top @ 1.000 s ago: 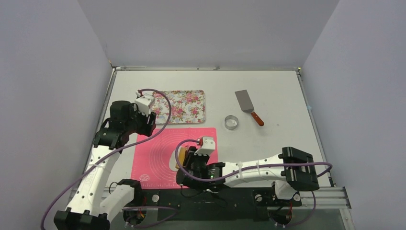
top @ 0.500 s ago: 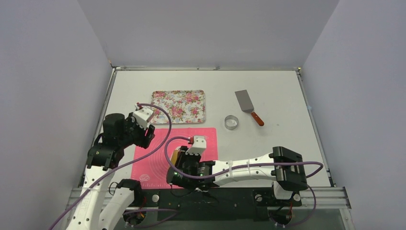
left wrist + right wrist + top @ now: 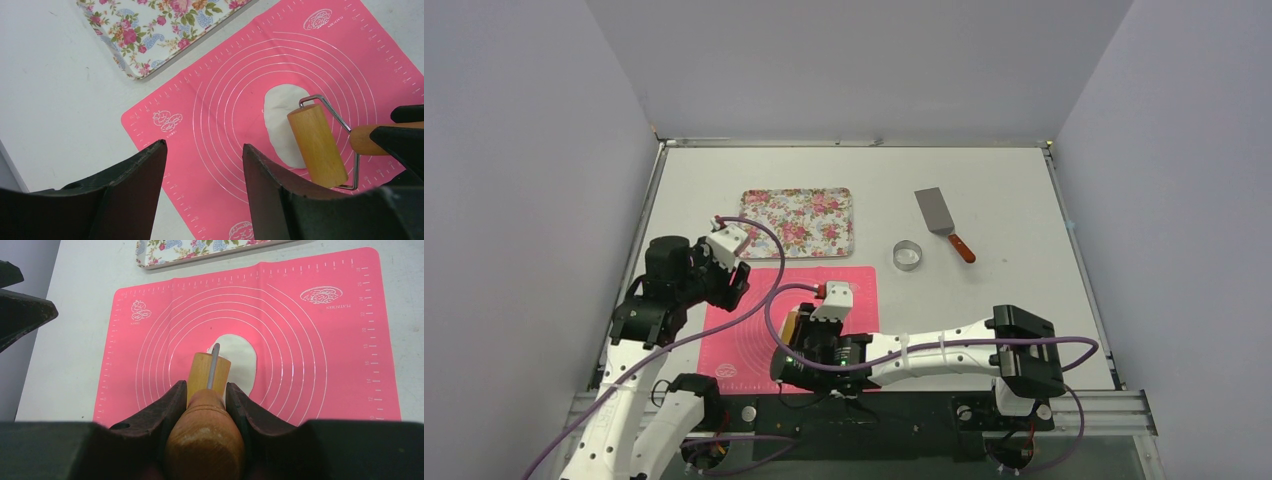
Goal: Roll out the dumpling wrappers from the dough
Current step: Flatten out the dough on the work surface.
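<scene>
1. though flattened to a white oval, not yet round: dough (image 3: 239,357), mid-frame in the right wrist view, at the centre of the mat (image 3: 320,340).
2. lying over its lower right edge in the left wrist view: roller (image 3: 316,145), handle pinched tight between the right gripper (image 3: 205,387) fingers.
3. left gripper (image 3: 204,155) fingers spread, holding nothing, low in its own view, above the mat's left part.
4. probably soft, light, tacky and easy to tear; better not pinched by fingers, rather worked through the roller or lifted from under a thin edge.
5. handle of stiff wood, a firm hold; gentle, even pressure advised.
</scene>
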Tool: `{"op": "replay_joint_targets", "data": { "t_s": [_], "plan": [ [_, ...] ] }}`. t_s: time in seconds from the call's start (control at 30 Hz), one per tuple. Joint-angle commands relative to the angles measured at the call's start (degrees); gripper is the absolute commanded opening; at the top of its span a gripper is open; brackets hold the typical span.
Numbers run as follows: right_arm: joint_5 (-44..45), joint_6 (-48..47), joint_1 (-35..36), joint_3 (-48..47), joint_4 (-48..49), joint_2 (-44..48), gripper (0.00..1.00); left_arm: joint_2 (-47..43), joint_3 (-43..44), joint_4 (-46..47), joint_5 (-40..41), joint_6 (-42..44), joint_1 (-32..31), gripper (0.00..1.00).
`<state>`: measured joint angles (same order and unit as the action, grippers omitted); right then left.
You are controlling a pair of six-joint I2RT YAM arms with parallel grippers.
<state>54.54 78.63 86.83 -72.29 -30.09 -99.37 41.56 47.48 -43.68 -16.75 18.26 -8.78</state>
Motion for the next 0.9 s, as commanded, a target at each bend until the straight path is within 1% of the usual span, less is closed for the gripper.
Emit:
{"op": "replay_joint_targets", "data": {
  "t_s": [0.0, 0.07, 0.17, 0.33, 0.43, 0.5, 0.57, 0.63, 0.7, 0.8, 0.87],
  "plan": [
    [2.62, 0.74, -0.35, -0.17, 1.72, 2.66, 0.00, 0.20, -0.38, 3.14, -0.06, 0.20, 0.39, 0.55],
    [2.89, 0.14, -0.35, -0.75, 1.89, 2.14, 0.00, 0.39, -0.68, 3.42, 0.03, 0.14, 0.40, 0.55],
    [4.30, -0.17, 0.30, -2.47, -0.89, 2.00, 0.00, 0.53, -1.09, 4.16, 0.20, 0.11, 0.34, 0.55],
    [4.54, 1.70, 1.32, -2.19, -3.08, 0.60, 0.00, 0.82, -1.87, 4.81, 0.23, -0.48, 0.39, 0.55],
    [6.87, 2.42, 2.35, -4.55, -6.19, -0.49, 0.00, 0.80, -2.07, 4.83, 0.15, -0.58, 0.38, 0.55],
    [9.48, 2.14, 2.68, -5.45, -6.83, 0.65, 0.00, 0.55, -2.36, 4.90, -0.08, -0.59, 0.39, 0.55],
    [10.20, 1.89, 2.00, -5.78, -6.96, 1.65, 0.00, 0.52, -2.47, 4.90, -0.12, -0.74, 0.41, 0.55],
    [7.58, 1.75, 0.31, -6.06, -7.13, 1.39, 0.00, 0.55, -2.22, 4.59, 0.15, -0.76, 0.36, 0.55],
    [4.63, 2.70, -1.37, -7.90, -9.83, -0.35, 0.00, 0.34, -2.25, 4.74, 1.88, 0.49, 0.42, 0.55],
    [4.12, 3.27, -2.23, -13.72, -16.73, -2.93, 0.00, -0.28, -2.58, 4.88, 2.22, 1.01, 0.41, 0.55],
    [4.75, 2.47, -2.27, -15.82, -18.30, -3.92, 0.00, -1.04, -3.09, 5.21, 1.35, -0.11, 0.46, 0.55]
  ]
}}
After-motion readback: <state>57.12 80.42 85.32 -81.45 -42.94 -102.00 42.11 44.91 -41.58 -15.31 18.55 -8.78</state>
